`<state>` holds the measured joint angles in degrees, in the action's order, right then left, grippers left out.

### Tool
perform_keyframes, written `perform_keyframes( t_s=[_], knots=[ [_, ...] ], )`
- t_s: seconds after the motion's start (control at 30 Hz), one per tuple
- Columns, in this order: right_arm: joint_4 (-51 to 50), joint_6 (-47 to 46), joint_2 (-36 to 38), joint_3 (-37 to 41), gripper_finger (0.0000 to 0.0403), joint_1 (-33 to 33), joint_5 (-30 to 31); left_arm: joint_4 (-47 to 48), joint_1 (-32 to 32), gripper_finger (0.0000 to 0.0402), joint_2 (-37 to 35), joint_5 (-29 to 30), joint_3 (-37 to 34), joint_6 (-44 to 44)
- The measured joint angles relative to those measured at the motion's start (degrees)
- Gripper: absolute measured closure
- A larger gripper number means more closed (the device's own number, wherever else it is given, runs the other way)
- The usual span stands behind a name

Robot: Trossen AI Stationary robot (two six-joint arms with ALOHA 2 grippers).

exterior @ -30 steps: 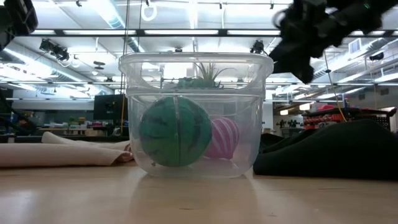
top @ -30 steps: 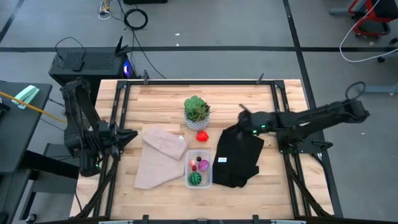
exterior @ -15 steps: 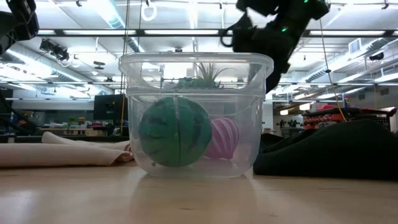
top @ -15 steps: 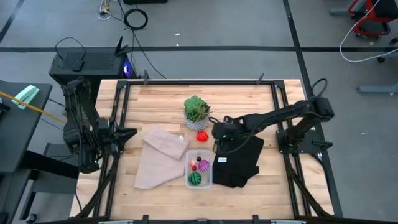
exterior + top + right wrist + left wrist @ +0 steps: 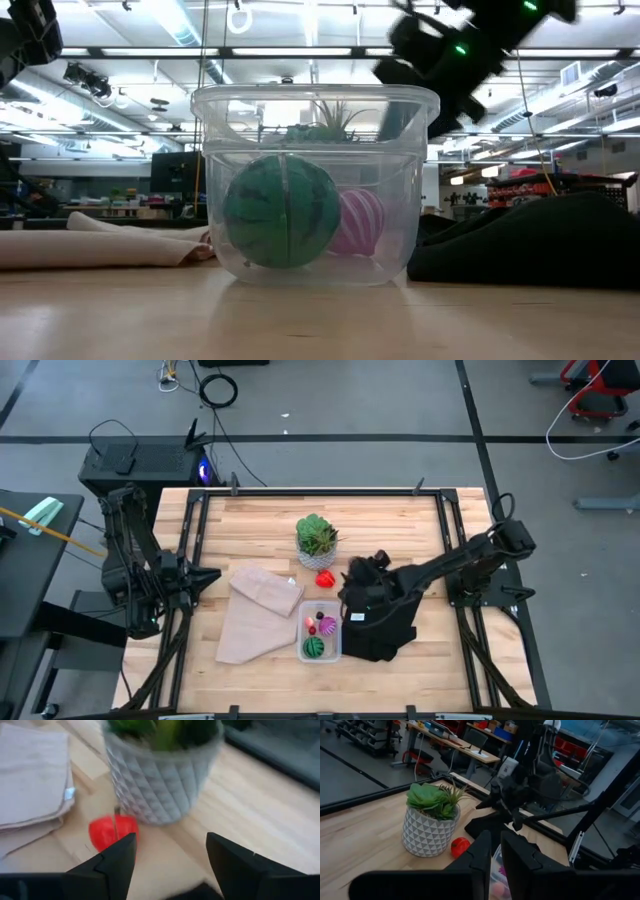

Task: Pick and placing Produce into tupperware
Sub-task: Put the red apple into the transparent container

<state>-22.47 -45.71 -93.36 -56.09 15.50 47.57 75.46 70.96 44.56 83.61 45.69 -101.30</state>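
Observation:
The clear tupperware (image 5: pixel 319 632) stands on the table between two cloths. It holds the dark green striped ball (image 5: pixel 315 647), the magenta striped ball (image 5: pixel 328 625) and small red and dark pieces. In the low view the tupperware (image 5: pixel 315 185) fills the middle, with the green ball (image 5: pixel 282 210) and magenta ball (image 5: pixel 355 222) inside. A red piece (image 5: pixel 325 579) lies on the wood beside the plant pot. My right gripper (image 5: pixel 350 575) is open just right of it, touching nothing; in its wrist view the gripper (image 5: pixel 170 855) faces the red piece (image 5: pixel 107 832). My left gripper (image 5: pixel 212 573) waits shut at the table's left edge.
A spiky green plant in a white pot (image 5: pixel 316 540) stands just beyond the red piece. A tan cloth (image 5: pixel 260 610) lies left of the tupperware, a black cloth (image 5: pixel 385 615) right of it, under my right arm. Bare wood shows along the far and near edges.
My right gripper has travelled from above the black cloth's far end slightly toward the table's left, coming up beside the red piece. The arm has come down lower over the black cloth. The produce and tupperware have stayed in place.

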Motion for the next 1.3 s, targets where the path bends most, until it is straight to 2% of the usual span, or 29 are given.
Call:
perform_keyframes(
  t_s=[0.13, 0.2, 0.3, 0.53, 0.67, 0.83, 1.07, 1.3],
  knots=[
    [1.73, -11.5, 3.82, 7.94, 0.0167, 2.07, 1.7, 0.02, 0.0, 0.0348, -0.17, -0.23, 0.02, 0.0],
    [4.03, -12.91, 7.12, 11.73, 0.017, 2.43, 2.26, 0.01, -0.02, 0.0346, -0.5, -0.49, 0.02, -0.03],
    [8.5, -7.08, 11.71, 16.08, 0.0172, 2.09, -0.07, 0.03, -0.02, 0.0345, -1.21, -0.95, 0.02, 0.01],
    [18.61, 5.27, 15.14, 24.11, 0.0163, -2.83, -15.21, 0.51, -0.17, 0.035, -3.04, -1.0, 0.02, 0.47],
    [22.27, 9.5, 14.67, 24.62, 0.0145, -6.57, -19.74, 0.71, -0.27, 0.0351, -3.08, -1.11, 0.02, 0.46],
    [27.96, 15.99, 13.39, 24.59, 0.0102, -10.3, -27.67, 0.74, -1.3, 0.0345, -3.08, -1.4, 0.02, 0.61],
    [30.2, 20.33, 10.85, 22.49, 0.0046, -11.27, -28.16, 0.86, -2.41, 0.0341, -3.06, -1.42, 0.02, 0.63],
    [30.06, 23.23, 5.14, 17.41, 0.0036, -10.43, -27.88, 0.74, -2.38, 0.0346, -3.08, -1.42, 0.02, 1.92]
  ],
)
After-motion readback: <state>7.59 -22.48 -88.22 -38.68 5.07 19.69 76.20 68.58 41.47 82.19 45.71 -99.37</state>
